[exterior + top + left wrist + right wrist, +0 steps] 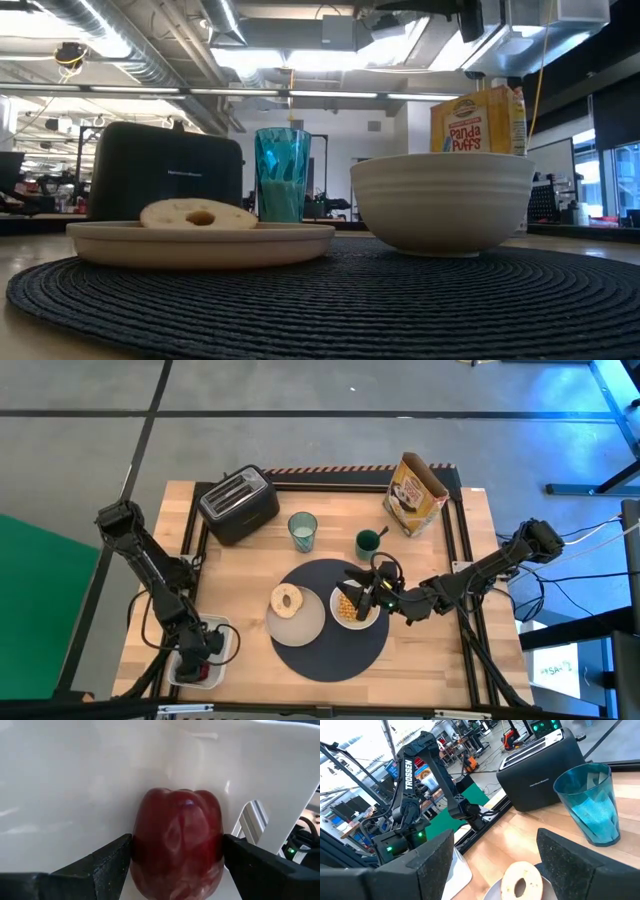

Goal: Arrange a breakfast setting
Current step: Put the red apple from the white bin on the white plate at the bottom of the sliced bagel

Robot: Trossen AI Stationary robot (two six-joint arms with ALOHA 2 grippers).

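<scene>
A round dark-grey mat [330, 640] lies mid-table and carries a pale beige plate [300, 622] with a bagel [287, 600], and a white bowl [372, 618] holding yellow cereal. The clear bluish glass [302, 530] stands behind the mat. My left gripper [203, 660] is down in the white tray [228, 632] at the near left, shut on a small red fruit [177, 842]. My right gripper [362, 595] hovers open and empty over the bowl. I cannot make out the teal spoon for certain. My left gripper pinches the red fruit's two opposite sides [142, 845] between its two fingers [107, 865], one finger on each side. The fruit sits against the tray's white wall [90, 780]. Whether it is lifted off the tray's floor, I cannot tell.
A black toaster [238, 503] stands at the far left and a cereal box [418, 493] at the far right. A dark green cup [368, 544] stands between box and mat, something thin sticking out of it. A raised black frame rims the table.
</scene>
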